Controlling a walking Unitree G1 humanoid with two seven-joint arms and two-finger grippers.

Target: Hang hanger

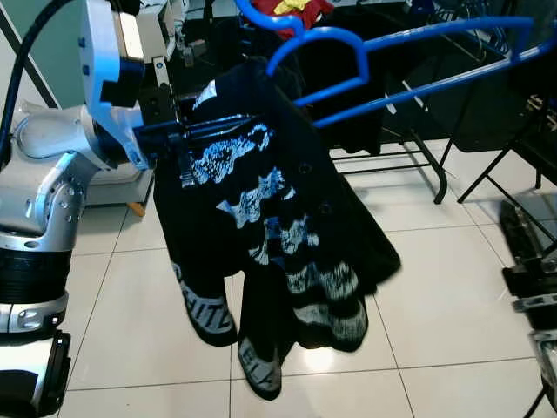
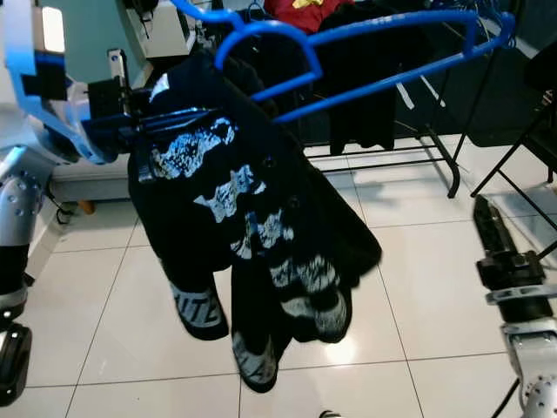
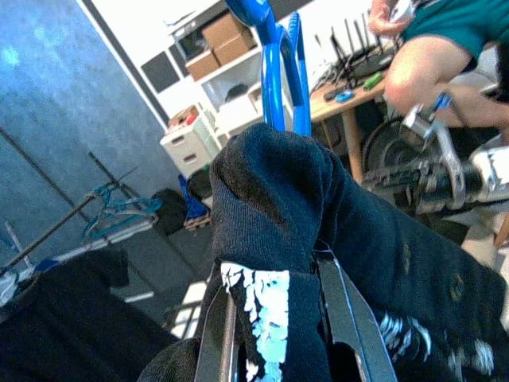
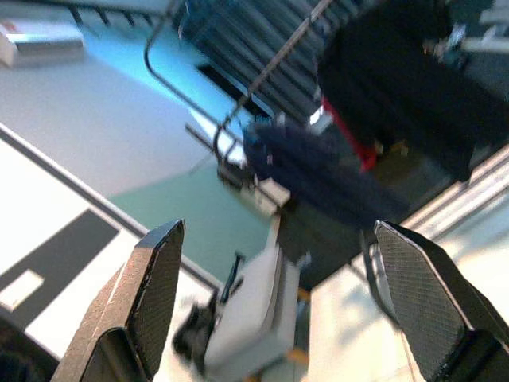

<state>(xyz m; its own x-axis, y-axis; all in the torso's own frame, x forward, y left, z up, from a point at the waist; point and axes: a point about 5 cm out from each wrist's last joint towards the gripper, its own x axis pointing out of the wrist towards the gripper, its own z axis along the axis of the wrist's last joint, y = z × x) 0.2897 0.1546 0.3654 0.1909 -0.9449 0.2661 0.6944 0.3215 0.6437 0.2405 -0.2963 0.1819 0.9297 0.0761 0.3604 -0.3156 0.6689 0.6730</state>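
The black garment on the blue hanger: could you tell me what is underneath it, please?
Under the black garment lies bare white tiled floor. The blue hanger carries it, held at one end by the left gripper; the hanger's covered part is hidden.

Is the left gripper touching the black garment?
Touching. The left wrist view shows the left gripper with its fingers closed on a fold of the garment, which hangs on the blue hanger.

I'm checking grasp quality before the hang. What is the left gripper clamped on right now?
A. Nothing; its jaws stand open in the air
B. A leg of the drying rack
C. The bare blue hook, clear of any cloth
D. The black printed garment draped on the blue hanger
D: the left gripper is closed on the black printed garment where it drapes over the blue hanger.
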